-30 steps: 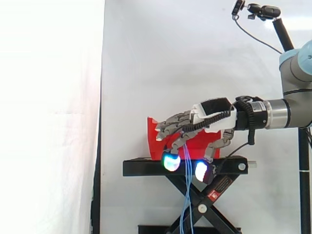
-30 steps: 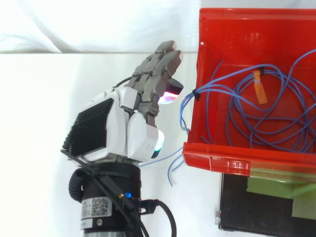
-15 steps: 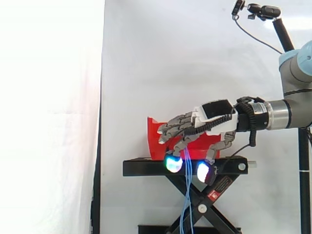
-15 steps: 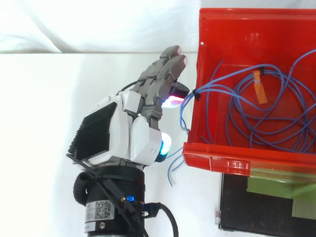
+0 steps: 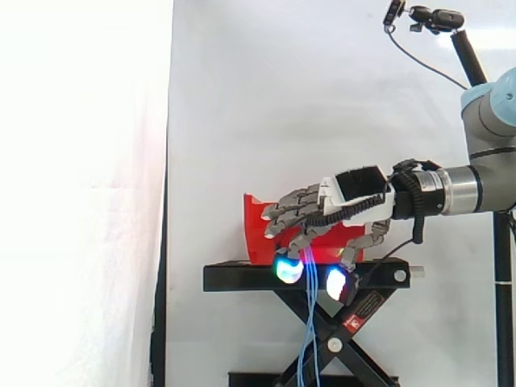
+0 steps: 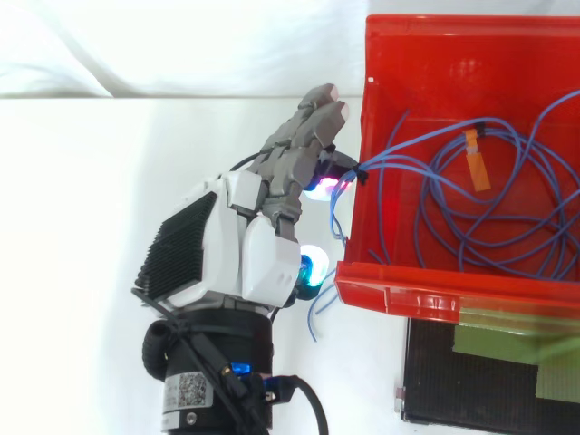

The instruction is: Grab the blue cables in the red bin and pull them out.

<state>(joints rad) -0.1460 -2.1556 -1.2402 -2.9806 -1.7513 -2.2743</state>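
Cables [image 6: 494,243] lie coiled in the bin [image 6: 426,294]. Several strands drape over its left wall and hang down past the stand [image 5: 242,278]. The hand [image 6: 237,249] sits just outside that wall, palm down, over the hanging strands. It does not have hold of them.

level side view, far, overhead view, near, sharing red bin [image 6: 435,297]
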